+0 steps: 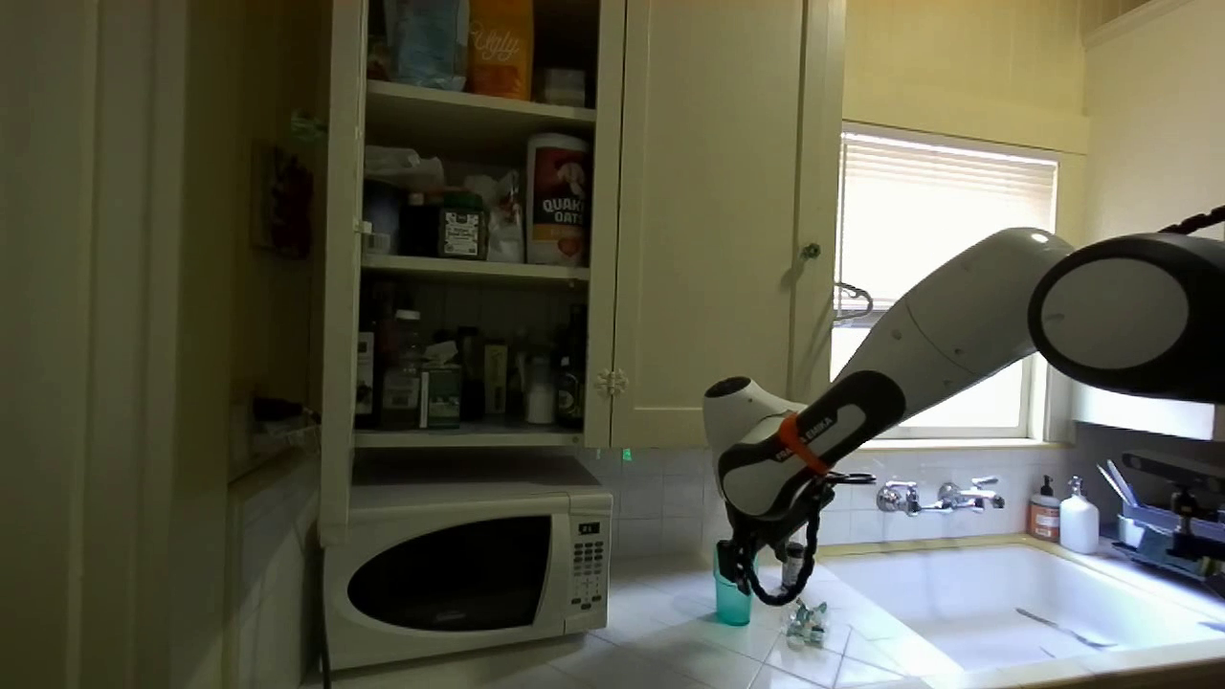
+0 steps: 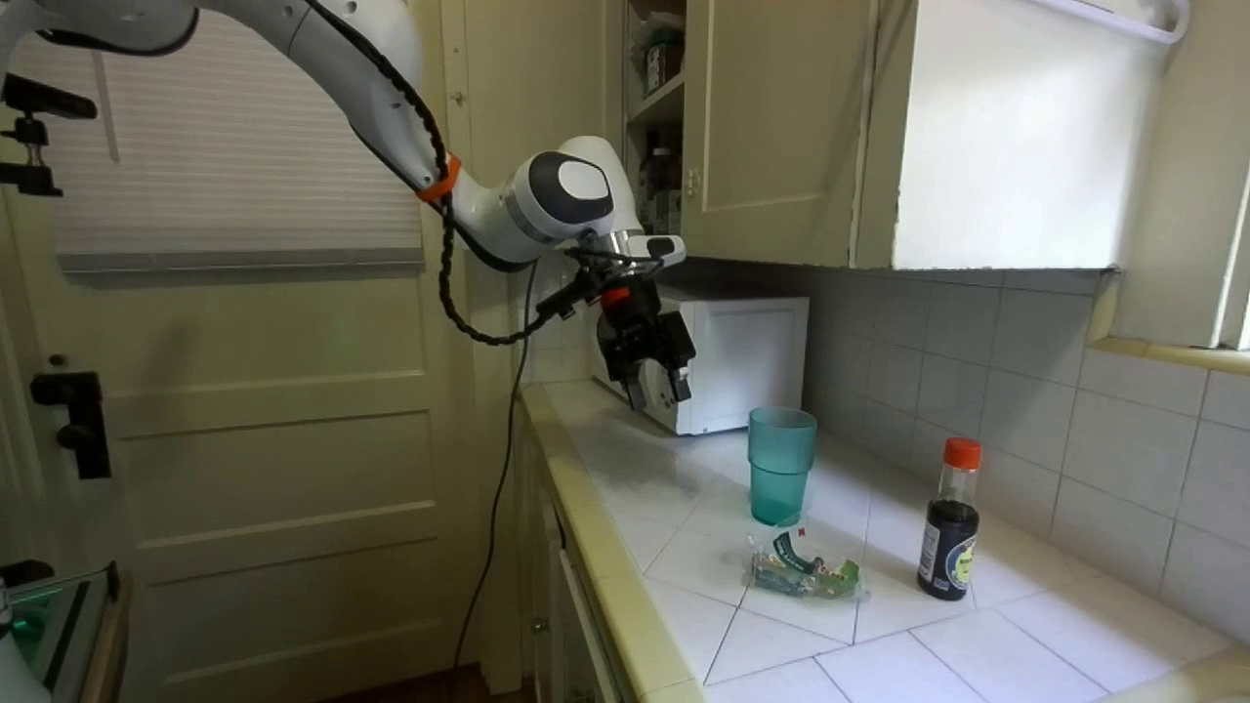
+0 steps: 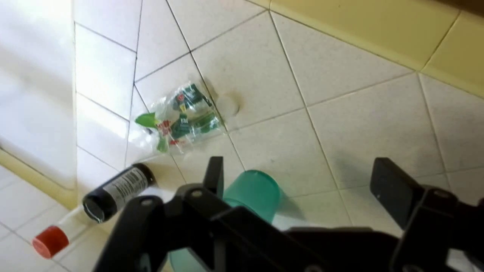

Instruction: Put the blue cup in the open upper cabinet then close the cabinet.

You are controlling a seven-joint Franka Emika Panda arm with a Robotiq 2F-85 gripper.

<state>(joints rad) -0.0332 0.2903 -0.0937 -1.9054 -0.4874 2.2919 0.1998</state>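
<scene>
In an exterior view, the gripper (image 2: 658, 392) is hanging with its 2 jaws gaping wide, holding nothing. Below and right of them, the cup (image 2: 781, 469) is standing upright; likely light, stiff and slippery, it is probably calling for a gentle squeeze across its middle.

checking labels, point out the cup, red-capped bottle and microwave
Cup (image 2: 780, 469), in an exterior view, middle of its teal side
Red-capped bottle (image 2: 949, 525), in an exterior view, on its dark body
Microwave (image 1: 464, 574), in an exterior view, on its dark door window
</scene>
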